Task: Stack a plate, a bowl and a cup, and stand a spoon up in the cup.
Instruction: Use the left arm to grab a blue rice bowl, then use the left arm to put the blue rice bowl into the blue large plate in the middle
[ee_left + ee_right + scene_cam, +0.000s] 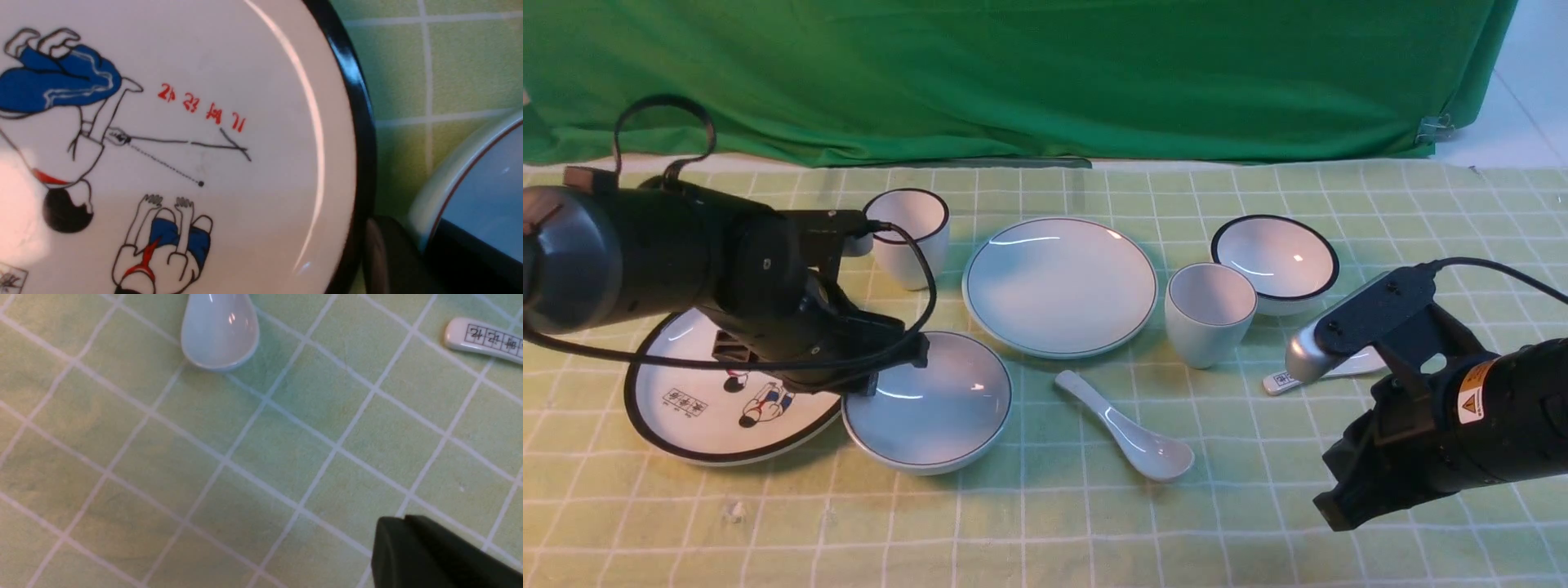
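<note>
At ten o'clock on the bowl (931,408), your left gripper (890,367) closing on its rim, your right gripper (1325,508), four o'clock from the spoon (1131,430), jaws pressed together, empty.

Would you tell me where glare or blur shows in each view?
Front view: glare streaks on the pale blue-grey round plate and pale blue-grey wide bowl; left wrist view: a long glare arc on the black-rimmed cartoon plate; right wrist view: soft focus, highlights on the pale ceramic spoon.

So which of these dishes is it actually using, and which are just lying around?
For the job: plain pale plate, pale bowl, pale cup, plain spoon.
Lying about: cartoon plate, black-rimmed cup, black-rimmed bowl, labelled spoon.
</note>
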